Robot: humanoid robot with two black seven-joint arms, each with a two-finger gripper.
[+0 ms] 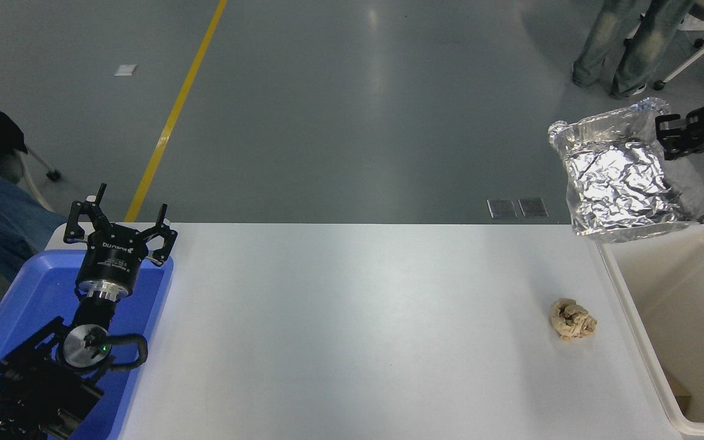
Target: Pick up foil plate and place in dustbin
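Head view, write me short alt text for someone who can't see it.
The right gripper holds the crumpled foil plate in the air above the far left corner of the cream dustbin. A tan paper wad lies on the white table; the left gripper is parked over a blue tray.

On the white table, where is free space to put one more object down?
The white table is bare between the shallow blue plastic tray, where the left gripper is parked, and the small tan crumpled paper wad. Tightest: between that wad and the cream-white rectangular dustbin.
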